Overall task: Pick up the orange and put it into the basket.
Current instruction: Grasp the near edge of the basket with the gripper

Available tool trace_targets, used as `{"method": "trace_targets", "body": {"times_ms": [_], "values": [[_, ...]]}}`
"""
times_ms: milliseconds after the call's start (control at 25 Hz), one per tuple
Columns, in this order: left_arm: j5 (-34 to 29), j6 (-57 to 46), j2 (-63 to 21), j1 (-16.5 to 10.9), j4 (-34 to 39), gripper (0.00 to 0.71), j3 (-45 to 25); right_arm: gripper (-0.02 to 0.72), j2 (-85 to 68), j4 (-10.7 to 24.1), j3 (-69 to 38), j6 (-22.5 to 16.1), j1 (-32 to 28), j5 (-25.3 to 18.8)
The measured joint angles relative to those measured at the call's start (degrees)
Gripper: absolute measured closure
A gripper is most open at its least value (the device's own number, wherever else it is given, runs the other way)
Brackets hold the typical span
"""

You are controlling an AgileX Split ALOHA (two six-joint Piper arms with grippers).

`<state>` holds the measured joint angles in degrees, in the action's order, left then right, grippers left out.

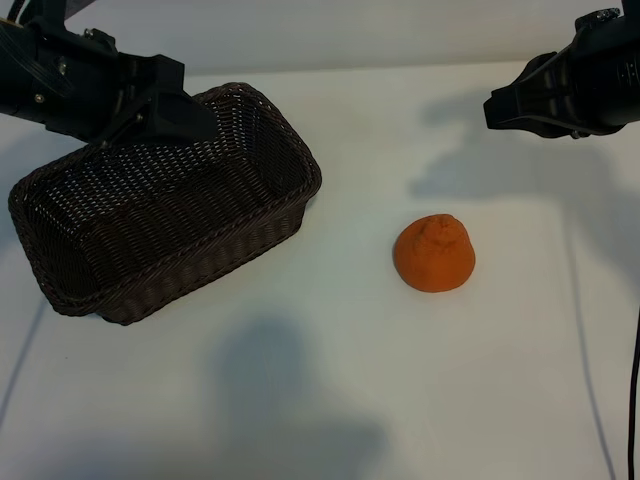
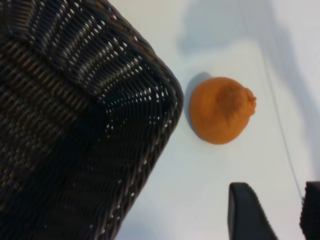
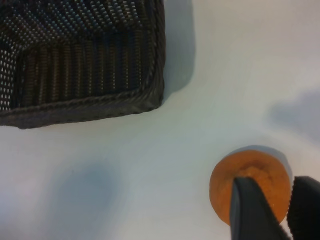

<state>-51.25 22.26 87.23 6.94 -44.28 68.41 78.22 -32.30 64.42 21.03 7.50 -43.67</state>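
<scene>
The orange sits on the white table, right of centre, knob up. It also shows in the left wrist view as the orange and in the right wrist view as the orange, partly behind my fingers. The dark woven basket stands to its left, apart from it. My right gripper hovers high at the back right, above the fruit and clear of it. The right gripper is open with a narrow gap and holds nothing. My left gripper hangs over the basket's far rim. The left gripper is open and empty.
A bare white tabletop surrounds both objects, with arm shadows on it. A thin dark cable runs along the right edge. The basket's rim shows in the right wrist view, with nothing visible inside.
</scene>
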Motion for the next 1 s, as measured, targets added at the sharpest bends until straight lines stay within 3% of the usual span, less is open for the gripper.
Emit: {"method": "trace_targets", "body": {"times_ms": [1000], "values": [[2.7,-1.7,0.0,0.0,-0.1,0.380,0.0,0.472,0.0,0.1,0.0,0.0,0.0,0.2]]}}
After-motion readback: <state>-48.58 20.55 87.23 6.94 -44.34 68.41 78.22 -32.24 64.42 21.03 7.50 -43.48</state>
